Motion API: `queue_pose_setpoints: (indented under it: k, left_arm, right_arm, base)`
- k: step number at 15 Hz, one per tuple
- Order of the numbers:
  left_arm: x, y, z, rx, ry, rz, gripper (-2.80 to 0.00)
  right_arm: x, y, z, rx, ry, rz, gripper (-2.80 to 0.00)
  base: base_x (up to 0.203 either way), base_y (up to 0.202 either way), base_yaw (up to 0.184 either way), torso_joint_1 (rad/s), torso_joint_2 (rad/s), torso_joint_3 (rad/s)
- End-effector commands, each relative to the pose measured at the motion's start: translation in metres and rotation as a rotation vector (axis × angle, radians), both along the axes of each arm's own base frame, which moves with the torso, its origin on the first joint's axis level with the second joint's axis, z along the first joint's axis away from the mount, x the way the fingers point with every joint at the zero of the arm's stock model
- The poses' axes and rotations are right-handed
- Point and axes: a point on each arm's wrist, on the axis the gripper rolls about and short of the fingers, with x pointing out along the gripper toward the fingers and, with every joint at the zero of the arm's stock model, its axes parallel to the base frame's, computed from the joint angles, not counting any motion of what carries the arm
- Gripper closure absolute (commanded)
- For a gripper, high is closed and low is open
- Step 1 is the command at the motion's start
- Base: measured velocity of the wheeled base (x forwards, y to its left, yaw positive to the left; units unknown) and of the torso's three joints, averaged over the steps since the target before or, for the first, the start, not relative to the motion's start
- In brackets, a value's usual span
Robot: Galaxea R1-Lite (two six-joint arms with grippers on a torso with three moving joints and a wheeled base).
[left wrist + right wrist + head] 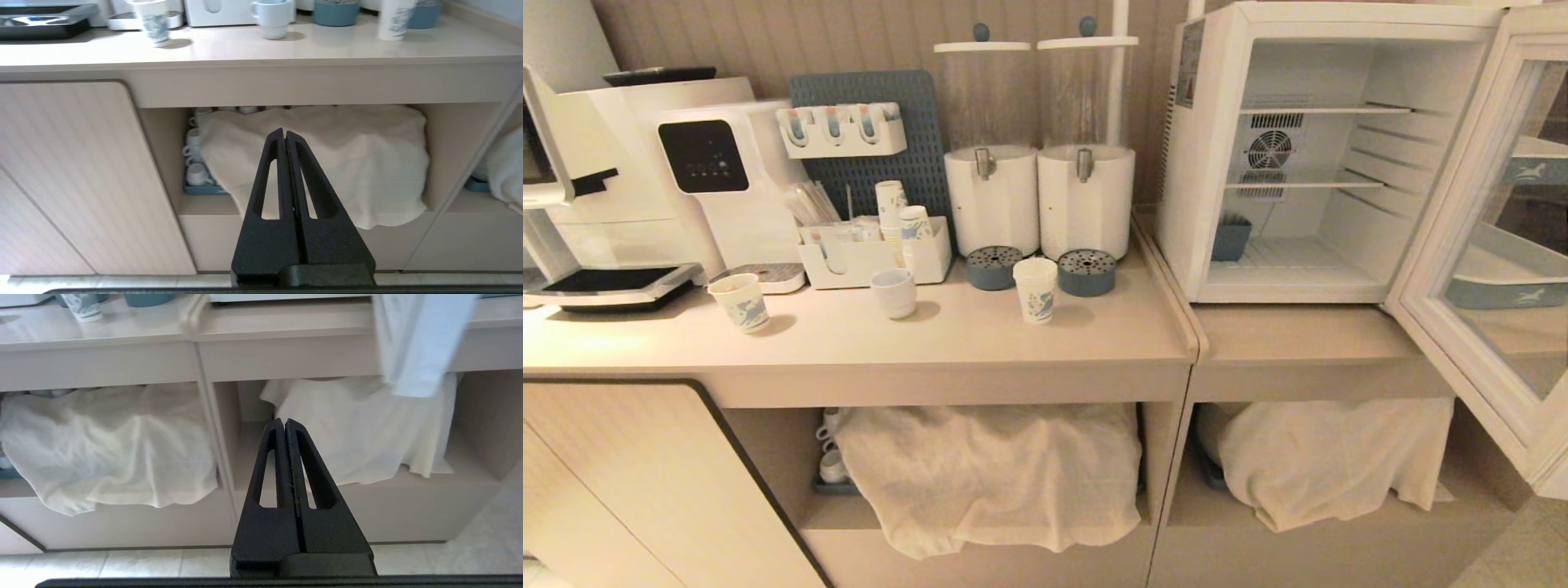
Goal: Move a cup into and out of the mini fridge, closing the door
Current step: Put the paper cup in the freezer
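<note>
The cup [1036, 290] is a tall white paper cup with blue print, standing on the counter in front of two drink dispensers; it also shows as the cup [394, 20] and the cup [83, 306]. To its right stands the mini fridge [1201, 163], and the door [1486, 245] is swung wide open toward me. My left gripper [284, 132] and right gripper [284, 421] hang shut and empty below counter height, facing the cloth-covered shelves. Neither shows in the head view.
A shorter paper cup [740, 302] and a white mug [894, 292] stand left of the cup. A small blue-grey container [1231, 238] sits inside the fridge. A coffee machine [645, 163] and an organiser [874, 253] line the back. The door's lower corner [425, 343] overhangs the counter edge.
</note>
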Motion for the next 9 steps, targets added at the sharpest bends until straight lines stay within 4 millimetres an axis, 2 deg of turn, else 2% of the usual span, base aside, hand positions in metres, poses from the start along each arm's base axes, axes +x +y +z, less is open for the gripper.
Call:
queue_pose_setpoints:
  k: [1,9]
  left_arm:
    - [0.0015,0.0,-0.0052,0.0,0.019,0.0,0.0]
    - [0.0014,0.0,-0.0049,-0.006,0.016,0.0,0.0]
  right_arm:
    - [0.0,0.0,0.0,0.0,0.0,0.001,0.0]
    - [0.0,0.0,0.0,0.0,0.0,0.001,0.0]
  base:
    - [0.0,0.195,-0.001,-0.003,0.0,0.004]
    - [0.0,0.193,0.0,0.003,0.0,0.0]
